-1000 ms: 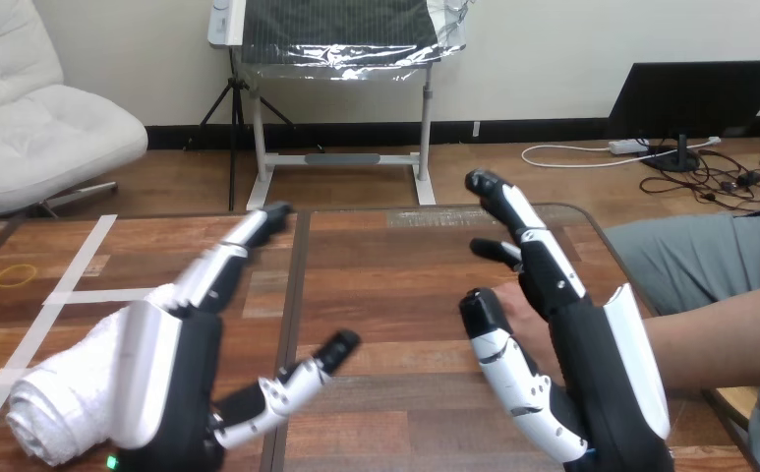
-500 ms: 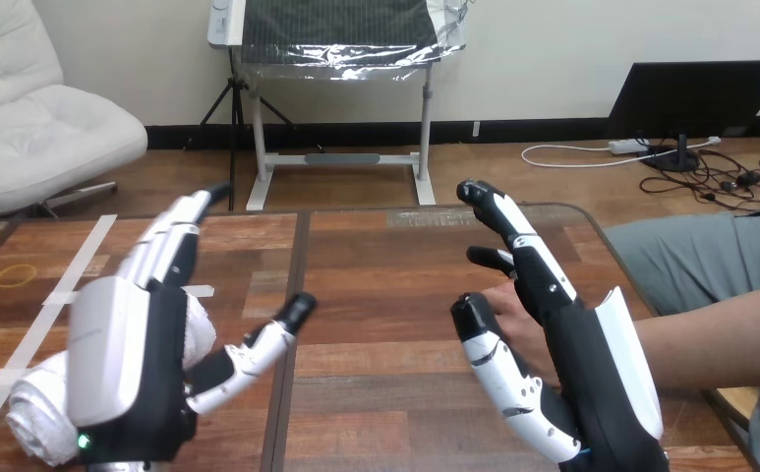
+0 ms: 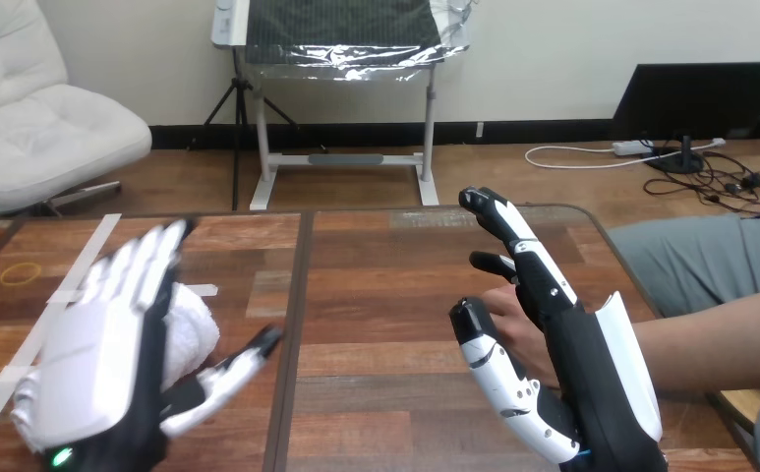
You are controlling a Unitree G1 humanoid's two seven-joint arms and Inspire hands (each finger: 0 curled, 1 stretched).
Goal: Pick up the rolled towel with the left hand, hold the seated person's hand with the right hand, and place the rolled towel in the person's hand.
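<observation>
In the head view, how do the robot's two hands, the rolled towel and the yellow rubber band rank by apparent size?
1. The left hand and the right hand: alike, both close to the camera, so not ranked.
2. The rolled towel, partly hidden behind the left hand.
3. The yellow rubber band, smallest.

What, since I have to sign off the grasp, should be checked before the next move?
1. Left hand placed over the white rolled terry towel: ok.
2. Left hand ready to close: not ok, it is still moving.
3. Palm touching the towel: cannot tell, the hand hides the contact.
4. Towel lying on the brown wooden table: ok.
5. Person's hand within the right hand: not ok, it lies beyond and below the right hand.
6. Right hand holding the person's hand: not ok, its fingers are straight, not curled round it.
</observation>
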